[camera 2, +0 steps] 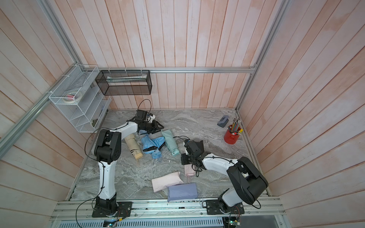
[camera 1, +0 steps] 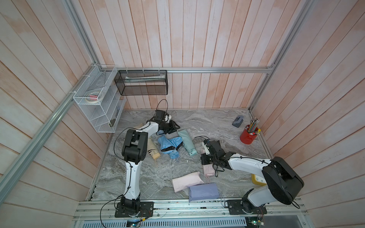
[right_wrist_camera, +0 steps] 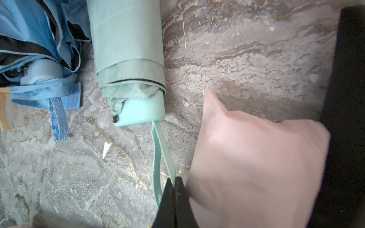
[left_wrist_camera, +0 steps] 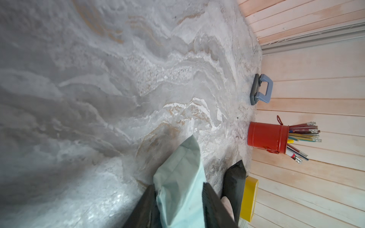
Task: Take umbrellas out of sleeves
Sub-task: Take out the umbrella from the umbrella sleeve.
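Right wrist view shows the right jaws pressed together on the mint strap (right_wrist_camera: 162,150), pinching it close beside a pink sleeve (right_wrist_camera: 256,167). The strap comes from the handle of the mint umbrella (right_wrist_camera: 141,110), which lies on the counter (right_wrist_camera: 246,49). The mint sleeve (right_wrist_camera: 126,35) covers most of this umbrella; only the handle and a little folded fabric stick out from its open end. In the left wrist view the left jaws are spread, one finger on each side of the sleeve's closed end; whether they touch the fabric I cannot tell. In both top views the mint umbrella lies between the light blue umbrella (camera 1: 169,146) and the right arm (camera 1: 246,162), with the left arm (camera 1: 150,128) at its far end. The light blue umbrella is out of a sleeve, its fabric loose, and a beige umbrella (camera 1: 153,150) lies beside it. A lavender sleeve (camera 1: 203,191) overlaps a second pink sleeve (camera 1: 185,180) near the front edge.
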Robot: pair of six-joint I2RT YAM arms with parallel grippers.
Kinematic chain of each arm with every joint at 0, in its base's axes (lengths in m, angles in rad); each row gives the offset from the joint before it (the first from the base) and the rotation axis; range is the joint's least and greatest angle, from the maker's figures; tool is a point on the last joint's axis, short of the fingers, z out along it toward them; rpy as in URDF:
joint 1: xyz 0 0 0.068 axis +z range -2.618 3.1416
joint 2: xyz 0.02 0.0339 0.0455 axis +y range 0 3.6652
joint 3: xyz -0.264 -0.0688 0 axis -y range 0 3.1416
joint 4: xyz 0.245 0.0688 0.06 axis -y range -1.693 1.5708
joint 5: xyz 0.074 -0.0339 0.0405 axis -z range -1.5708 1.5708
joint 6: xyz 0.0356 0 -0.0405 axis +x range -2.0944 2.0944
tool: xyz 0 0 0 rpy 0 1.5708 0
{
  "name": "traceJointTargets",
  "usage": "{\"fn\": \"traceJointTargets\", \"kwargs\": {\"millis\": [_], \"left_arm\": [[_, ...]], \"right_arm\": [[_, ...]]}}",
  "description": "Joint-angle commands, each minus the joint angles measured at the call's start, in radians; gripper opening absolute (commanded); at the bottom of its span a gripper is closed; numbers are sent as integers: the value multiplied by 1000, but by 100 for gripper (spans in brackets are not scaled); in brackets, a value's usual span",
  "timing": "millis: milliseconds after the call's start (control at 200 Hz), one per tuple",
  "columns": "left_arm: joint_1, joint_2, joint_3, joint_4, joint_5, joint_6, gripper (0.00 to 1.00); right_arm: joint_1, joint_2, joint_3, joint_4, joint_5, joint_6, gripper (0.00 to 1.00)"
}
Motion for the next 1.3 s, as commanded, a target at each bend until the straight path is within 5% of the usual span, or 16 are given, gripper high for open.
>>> {"fn": "traceJointTargets", "kwargs": {"millis": [0, 325, 860, 1055, 1295], "left_arm": [[-27, 20, 136, -107, -61, 134, 43], [-121, 302, 679, -571, -324, 421, 44], [-155, 267, 478, -507, -321, 448, 53], [-155, 236, 408, -469, -289, 436, 15], [-156, 233, 419, -465, -287, 424, 4]], "right_arm": [[-5, 7, 11, -37, 3, -3, 0], [-3, 17, 26, -40, 0, -9, 0], [-3, 14, 8, -35, 5, 8, 0], [-5, 7, 0, -35, 8, 11, 0], [-5, 3, -12, -28, 8, 18, 0]]}}
